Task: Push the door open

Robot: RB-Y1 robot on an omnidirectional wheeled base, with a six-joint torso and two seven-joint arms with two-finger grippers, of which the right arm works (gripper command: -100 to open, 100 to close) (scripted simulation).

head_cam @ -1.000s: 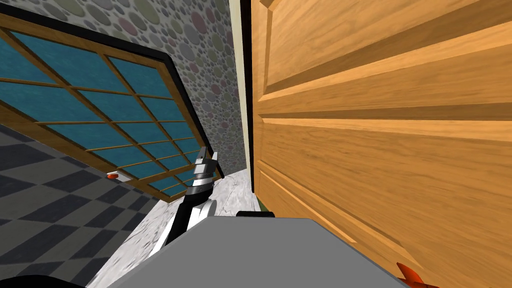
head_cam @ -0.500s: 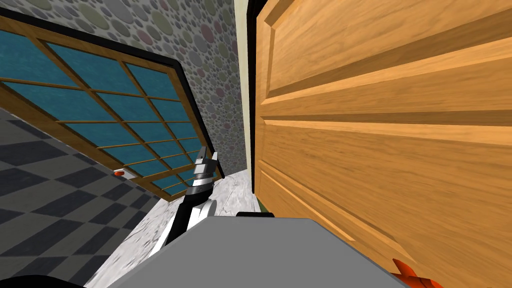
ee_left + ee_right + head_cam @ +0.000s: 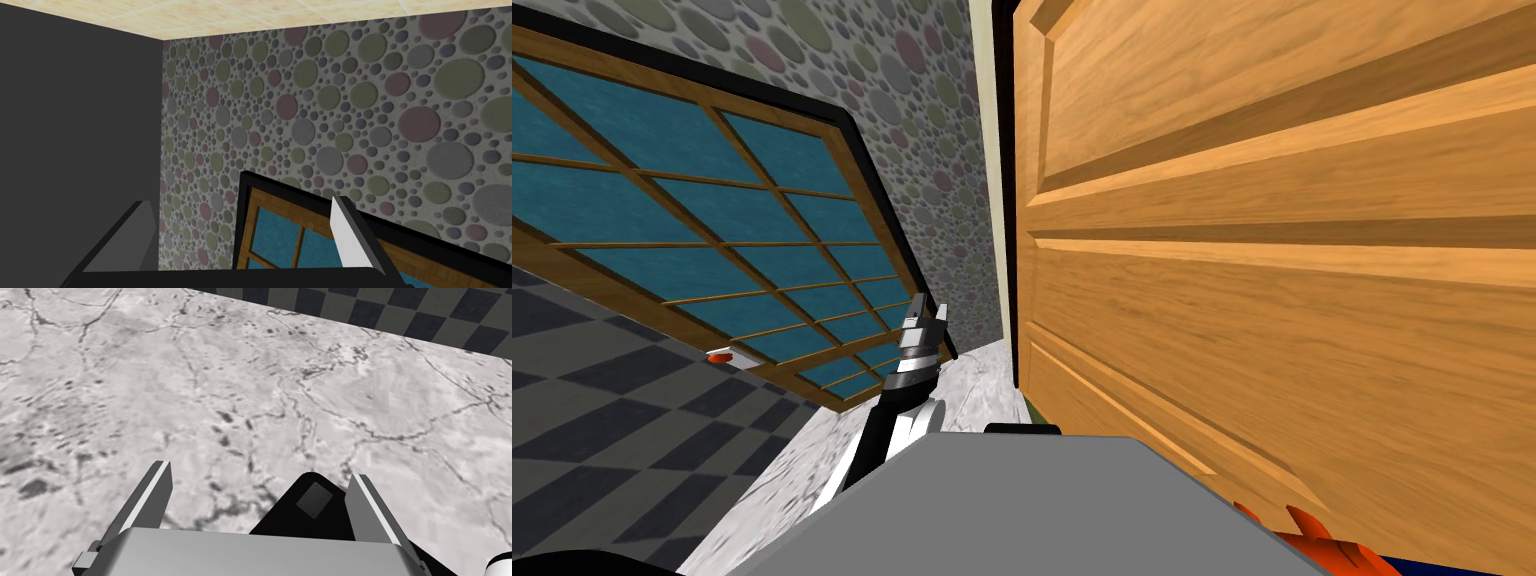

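Observation:
The door (image 3: pixel 1272 250) is a big panelled one of orange-brown wood that rises close on my right. Its free edge stands next to a cream frame (image 3: pixel 995 200), with a thin black area between them. My left gripper (image 3: pixel 927 318) is held up to the left of that edge, apart from the wood and in front of the dotted wall. In the left wrist view the left gripper (image 3: pixel 240 200) is open and holds nothing. My right gripper (image 3: pixel 260 469) is open too and points down at the marble floor (image 3: pixel 250 388).
A wood-framed window (image 3: pixel 712 220) with blue panes runs along the dotted wall (image 3: pixel 912 120) on my left. Dark checkered floor (image 3: pixel 612 440) meets a marble strip (image 3: pixel 962 380). A small red thing (image 3: pixel 719 355) lies by the window. An orange object (image 3: pixel 1322 540) shows under the door.
My head view has swung a little one way and back. More of the orange object now shows under the door's lower edge. The left arm has kept its pose.

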